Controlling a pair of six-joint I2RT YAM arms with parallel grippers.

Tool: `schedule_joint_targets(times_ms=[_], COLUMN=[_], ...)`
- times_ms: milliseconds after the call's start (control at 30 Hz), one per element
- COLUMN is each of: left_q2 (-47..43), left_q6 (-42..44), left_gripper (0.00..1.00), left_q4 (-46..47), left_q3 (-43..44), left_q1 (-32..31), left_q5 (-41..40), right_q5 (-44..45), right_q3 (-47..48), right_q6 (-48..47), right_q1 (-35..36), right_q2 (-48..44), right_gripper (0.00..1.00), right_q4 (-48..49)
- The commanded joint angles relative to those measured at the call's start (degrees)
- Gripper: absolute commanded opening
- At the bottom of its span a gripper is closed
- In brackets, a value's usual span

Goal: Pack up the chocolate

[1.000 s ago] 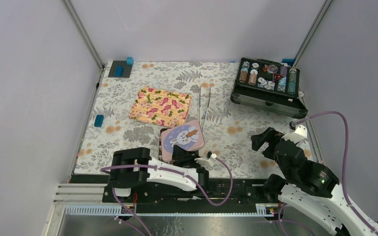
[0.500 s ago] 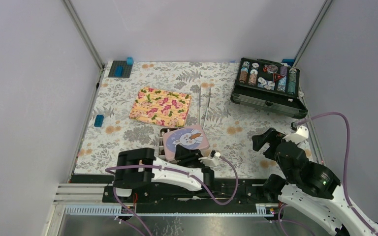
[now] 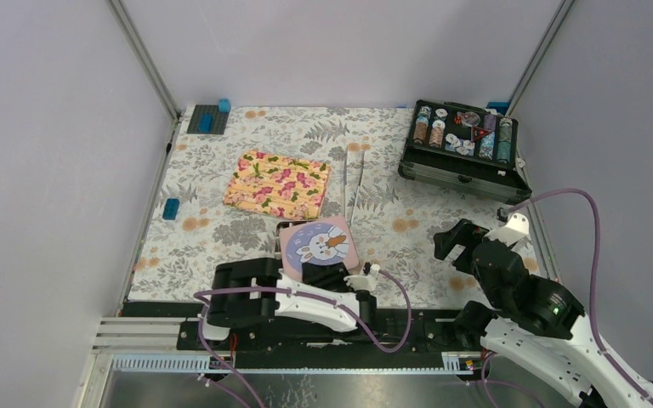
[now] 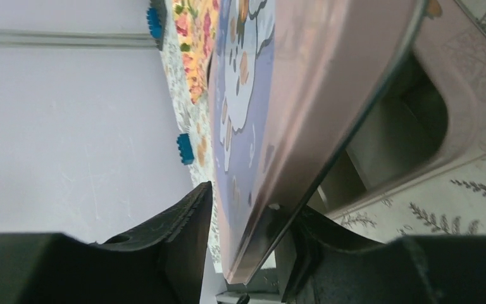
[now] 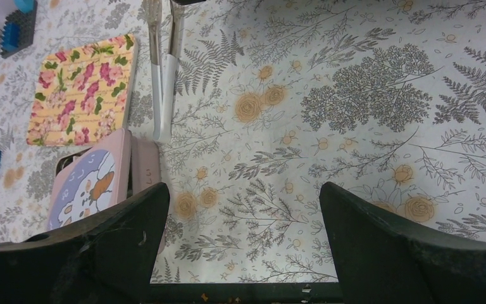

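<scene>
Chocolate: no piece shows in any view; it may lie under the bunny lid [image 3: 319, 240], but I cannot tell. The lid sits tilted over the pink box [image 4: 462, 88] by the middle of the counter's near edge, with the left gripper [image 3: 330, 274] fingers [image 4: 180, 228] opening around its rim. The right gripper [image 5: 243, 190] hangs spread wide, holding nothing, toward the right edge. Judged: the pieces are small, light, rounded and smooth, so apt to roll and dent; pinch gently across the middle, or use the tongs [image 5: 162, 76] lying mid-counter.
</scene>
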Motion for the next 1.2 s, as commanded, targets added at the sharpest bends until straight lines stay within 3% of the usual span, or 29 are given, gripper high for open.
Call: schedule_joint_targets(times_ms=[0, 100, 333, 933, 1167], left_q2=[-5.3, -7.1, -8.6, -24.2, -35.8], left_q6=[3.7, 8.0, 8.8, 12.3, 11.8], left_gripper=[0.45, 0.6, 0.98, 0.99, 0.99], left_q4=[2.1, 5.9, 6.8, 15.1, 19.0], left_q3=[0.8, -0.2, -1.1, -2.0, 2.7], left_q1=[-0.1, -0.1, -0.1, 2.7, 4.6], left_q5=[6.7, 10.3, 12.8, 25.4, 30.4], right_q5=[2.4, 2.6, 2.8, 3.9, -5.9], right_q3=[2.8, 3.1, 3.5, 4.0, 0.1], right_q6=[-2.6, -3.5, -4.2, -2.4, -3.3], right_q1=[0.3, 0.3, 0.3, 0.3, 0.3], right_q2=[2.6, 2.9, 2.7, 0.3, 7.7], right_gripper=[0.96, 0.96, 0.96, 0.96, 0.97], right_q4=[1.9, 2.9, 3.5, 1.1, 7.3])
